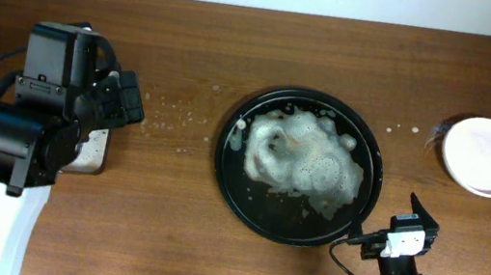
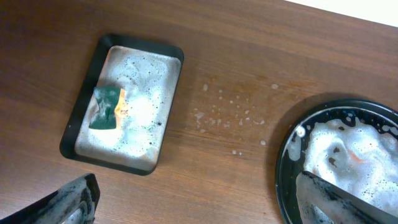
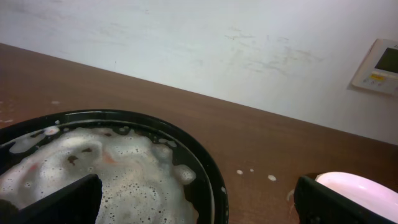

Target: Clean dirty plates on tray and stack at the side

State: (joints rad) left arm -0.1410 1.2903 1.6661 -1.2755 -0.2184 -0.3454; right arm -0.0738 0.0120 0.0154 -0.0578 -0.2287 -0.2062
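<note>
We see a brown wooden table (image 1: 191,42) meeting a scuffed white wall (image 3: 186,43) that carries a small pale control panel (image 3: 378,67).

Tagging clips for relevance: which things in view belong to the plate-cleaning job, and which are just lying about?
Job: round black tray, full of suds; white plate set aside; green sponge in the rectangular black tray, likely for scrubbing.
Lying about: foam droplets on the table; wall panel.
</note>
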